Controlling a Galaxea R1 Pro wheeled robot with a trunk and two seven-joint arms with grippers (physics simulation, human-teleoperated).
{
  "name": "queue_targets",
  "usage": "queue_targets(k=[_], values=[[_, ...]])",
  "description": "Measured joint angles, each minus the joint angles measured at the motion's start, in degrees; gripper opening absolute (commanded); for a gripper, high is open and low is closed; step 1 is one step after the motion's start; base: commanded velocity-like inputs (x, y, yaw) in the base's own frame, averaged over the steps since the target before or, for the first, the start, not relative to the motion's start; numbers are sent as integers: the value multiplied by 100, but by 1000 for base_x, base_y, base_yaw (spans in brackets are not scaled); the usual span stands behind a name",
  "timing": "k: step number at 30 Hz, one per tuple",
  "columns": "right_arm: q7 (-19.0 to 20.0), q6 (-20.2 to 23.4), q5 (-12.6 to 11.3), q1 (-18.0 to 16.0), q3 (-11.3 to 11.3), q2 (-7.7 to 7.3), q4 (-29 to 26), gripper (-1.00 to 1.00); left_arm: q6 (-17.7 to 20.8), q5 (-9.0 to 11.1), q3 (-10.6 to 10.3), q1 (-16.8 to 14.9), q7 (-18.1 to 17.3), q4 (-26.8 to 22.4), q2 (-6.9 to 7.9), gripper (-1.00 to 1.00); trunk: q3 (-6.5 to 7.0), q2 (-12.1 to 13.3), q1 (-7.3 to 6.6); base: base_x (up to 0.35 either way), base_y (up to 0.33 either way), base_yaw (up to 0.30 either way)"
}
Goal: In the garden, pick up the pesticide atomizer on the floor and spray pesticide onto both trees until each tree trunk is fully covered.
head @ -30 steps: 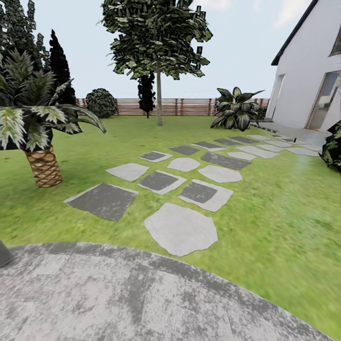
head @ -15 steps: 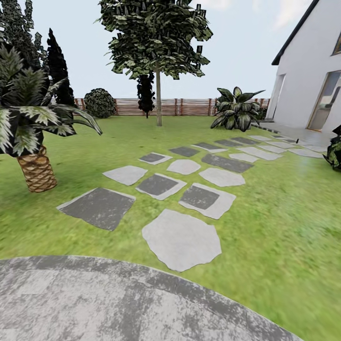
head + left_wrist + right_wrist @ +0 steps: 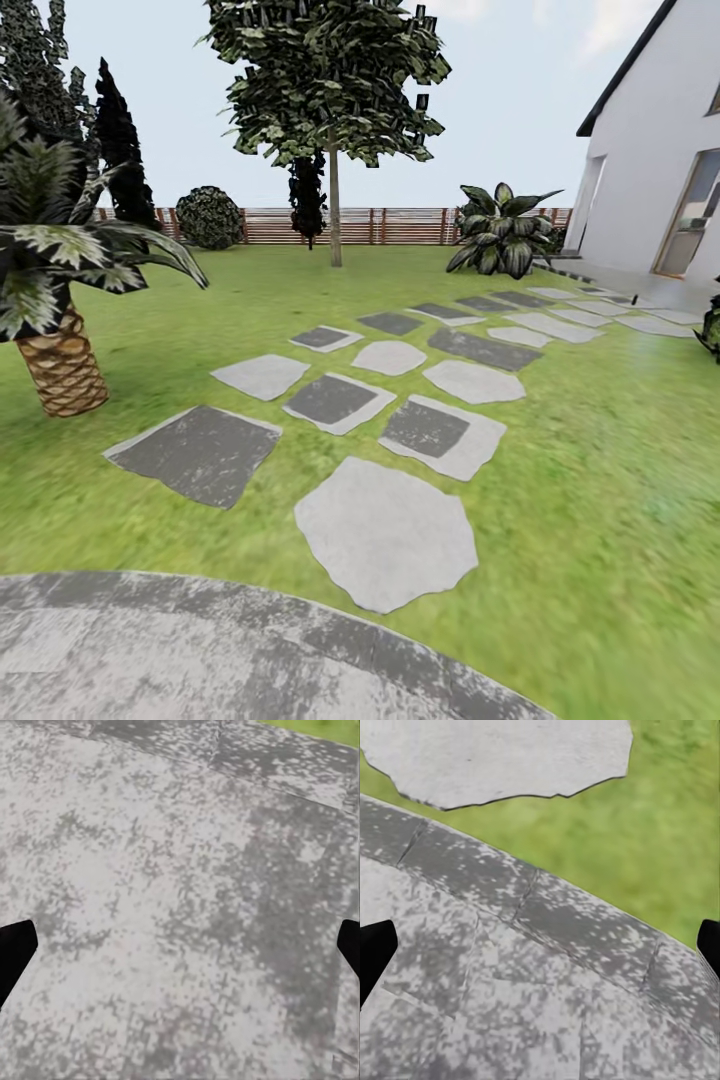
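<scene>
Directly under both arms lies a round paved area (image 3: 200, 650) of mottled grey stone. The left end effector (image 3: 180, 945) hangs above this paving, and its two dark fingertips (image 3: 15, 952) stand far apart at the two edges of the left wrist view, so it is wide open and holds nothing. The right end effector (image 3: 540, 945) is also wide open and empty, with one dark fingertip (image 3: 373, 956) at each side of the right wrist view; below it is the curved border of the paving, and just beyond the border comes the grass with a pale stepping stone (image 3: 495, 757).

Ahead of the end effectors, the head view shows the garden lawn (image 3: 600, 450). Stepping stones (image 3: 385, 535), some pale and some dark grey, make a path from the paving toward the white house (image 3: 650, 180), which stands far off on the right side. On the left of the path, fairly near, grows a palm-like plant (image 3: 60, 280) with striped leaves and a scaly brown trunk. Farther away, about in the middle of the lawn, stands a thin-trunked tree (image 3: 333, 100) with dark leaves. To its right is a broad-leaved plant (image 3: 500, 230), close to the house. A brown slatted fence (image 3: 380, 225) closes the lawn at the back, with a round bush (image 3: 210, 215) and tall dark conifers (image 3: 115, 140) before it on the left.

Where the pesticide atomizer and the two pale-trunked trees are, I cannot tell.
</scene>
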Motion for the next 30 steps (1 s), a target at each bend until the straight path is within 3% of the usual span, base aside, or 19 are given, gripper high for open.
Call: queue_targets(k=[30], values=[[-7,0,-3,0,0,8,-1,100,-2,0,0,0,0,0,0,100,-57,0,0,340,0,0]])
